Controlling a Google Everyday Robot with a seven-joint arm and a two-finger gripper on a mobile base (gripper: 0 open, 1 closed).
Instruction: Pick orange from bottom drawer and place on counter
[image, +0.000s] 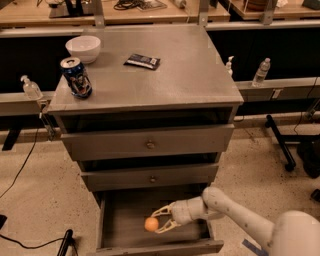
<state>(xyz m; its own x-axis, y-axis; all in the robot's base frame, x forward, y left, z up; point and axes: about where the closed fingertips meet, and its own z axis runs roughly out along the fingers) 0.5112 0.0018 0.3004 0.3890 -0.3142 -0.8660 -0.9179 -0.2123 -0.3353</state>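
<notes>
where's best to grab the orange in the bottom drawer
Across its middle, from the right. The orange is a smooth ball held above the bottom drawer floor, so any narrower hold could slip. The hand sits in the drawer on its right.

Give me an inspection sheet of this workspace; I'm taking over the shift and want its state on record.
Surface: counter, grey and flat.
Job's things: orange inside the open bottom drawer, not yet on the counter.
Clutter: white bowl, soda can and dark packet on the counter.
Grippers: tool down in the bottom drawer, closed on the orange.
Cables: black cable on the floor, at left.
Surroundings: plastic bottle on the ledge at right; wooden tabletops behind.
</notes>
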